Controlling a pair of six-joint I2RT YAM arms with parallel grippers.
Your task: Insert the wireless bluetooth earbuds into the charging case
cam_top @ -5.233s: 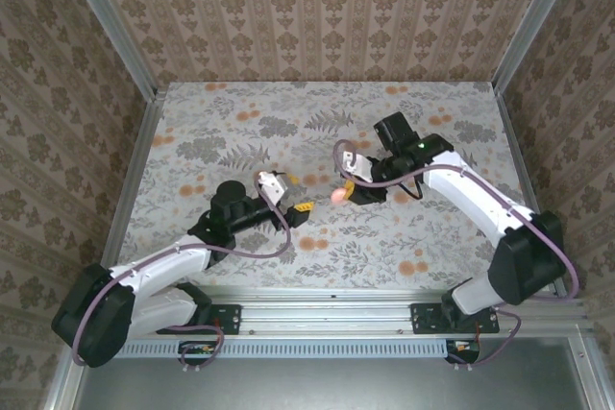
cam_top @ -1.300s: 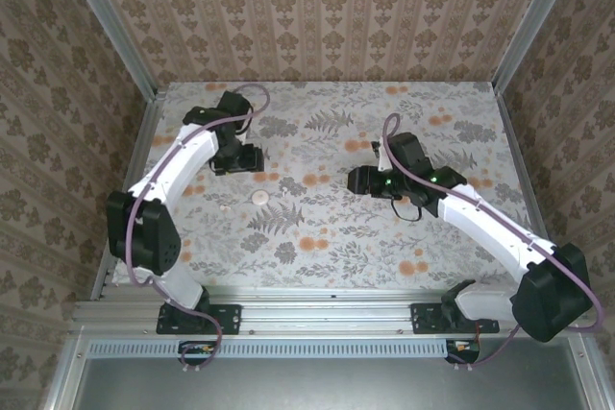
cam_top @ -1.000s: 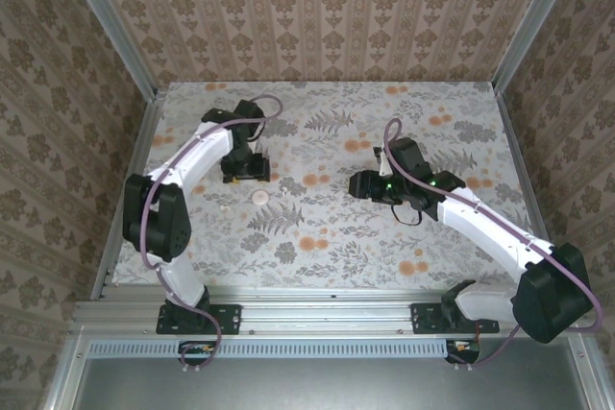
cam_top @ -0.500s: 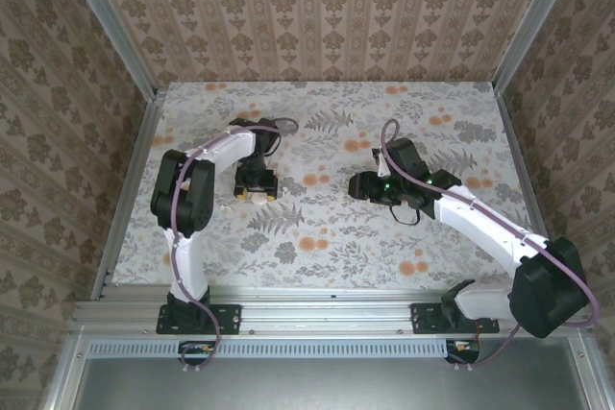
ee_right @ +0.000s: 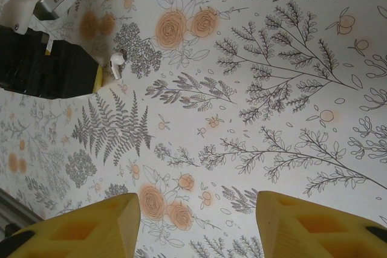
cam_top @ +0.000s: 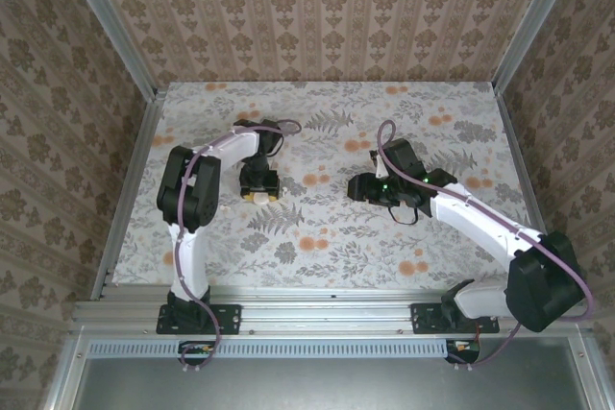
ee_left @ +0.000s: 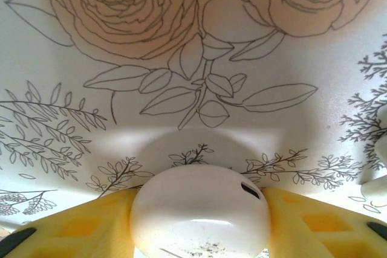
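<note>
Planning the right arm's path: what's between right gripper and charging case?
Bare tablecloth, per the top view; the right wrist view shows an earbud beside the left gripper around the charging case.

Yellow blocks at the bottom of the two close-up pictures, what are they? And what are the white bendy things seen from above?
The bendy things are two robot arms, the left arm and the right arm, seen by a camera above and behind them. Each ends in a pincer with two yellow fingers, your blocks. A small camera on each wrist looks past them, giving the close-ups. The left pincer presses both sides of a round white thing, probably the earbud case. The right pincer is open and holds nothing. A little white earbud lies on the flowery table beside the left pincer.
</note>
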